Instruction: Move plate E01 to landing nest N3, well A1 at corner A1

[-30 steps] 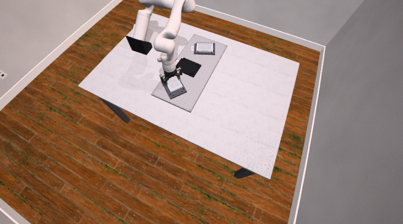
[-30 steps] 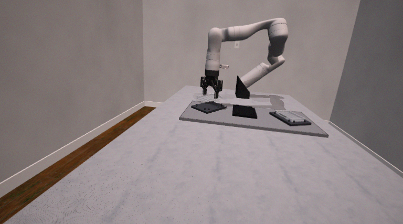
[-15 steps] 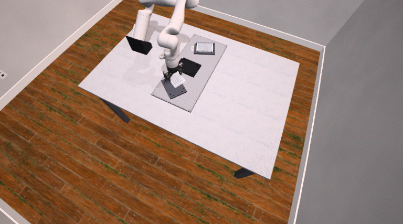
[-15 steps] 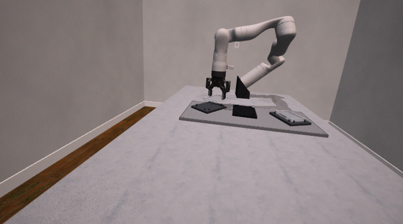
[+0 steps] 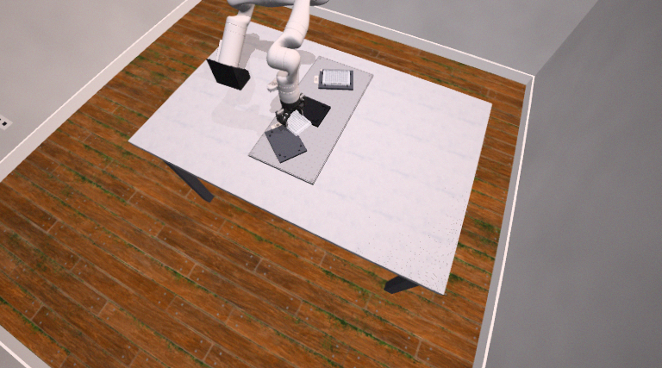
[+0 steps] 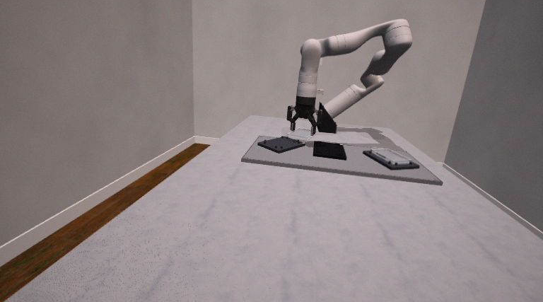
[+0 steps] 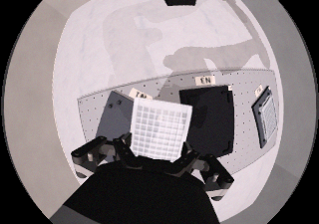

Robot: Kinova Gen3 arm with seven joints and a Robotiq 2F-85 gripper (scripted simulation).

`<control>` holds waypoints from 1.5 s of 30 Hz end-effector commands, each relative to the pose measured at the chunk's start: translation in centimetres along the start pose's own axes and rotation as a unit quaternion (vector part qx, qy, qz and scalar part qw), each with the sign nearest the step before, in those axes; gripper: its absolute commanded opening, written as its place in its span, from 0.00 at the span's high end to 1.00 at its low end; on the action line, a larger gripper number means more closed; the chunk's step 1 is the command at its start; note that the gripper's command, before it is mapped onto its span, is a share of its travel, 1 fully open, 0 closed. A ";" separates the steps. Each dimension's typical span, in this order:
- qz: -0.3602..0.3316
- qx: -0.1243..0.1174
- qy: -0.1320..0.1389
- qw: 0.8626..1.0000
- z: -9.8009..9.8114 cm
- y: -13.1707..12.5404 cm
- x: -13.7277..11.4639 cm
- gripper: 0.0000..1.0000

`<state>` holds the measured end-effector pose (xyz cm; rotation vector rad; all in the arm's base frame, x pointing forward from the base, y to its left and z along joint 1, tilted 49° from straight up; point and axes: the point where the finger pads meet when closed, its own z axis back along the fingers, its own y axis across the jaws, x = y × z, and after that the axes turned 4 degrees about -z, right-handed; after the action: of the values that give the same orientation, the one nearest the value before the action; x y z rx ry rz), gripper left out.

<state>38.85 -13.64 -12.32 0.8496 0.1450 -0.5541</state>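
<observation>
A: Where's your E01?
B: Gripper is clamped on it, in the air between N1 and N3, touching neither.
A: Heading?
B: From the wrist view, its long axis looks skewed against the base plate; labels can't be read. E07 sits on N2, far end.

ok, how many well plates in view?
2. One is held in the claw above the deck, between two bare nests. The other sits on the far nest. None seems hidden.
</observation>
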 end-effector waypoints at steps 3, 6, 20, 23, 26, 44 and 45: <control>0.028 -0.001 -0.003 1.000 0.3 2.0 -0.4 1.00; 0.046 -0.001 -0.003 0.999 0.3 3.0 -0.7 1.00; 0.115 -0.001 -0.003 0.993 0.3 6.7 -2.2 1.00; 0.133 -0.001 -0.003 0.991 0.3 7.6 -2.5 1.00; 0.144 -0.001 -0.003 0.990 0.3 8.3 -2.7 1.00; 0.148 -0.001 -0.003 0.989 0.3 10.5 -3.6 1.00; 0.148 -0.001 -0.003 0.989 0.3 10.5 -3.6 1.00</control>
<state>41.15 -6.77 -3.92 0.8503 0.0159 -0.2783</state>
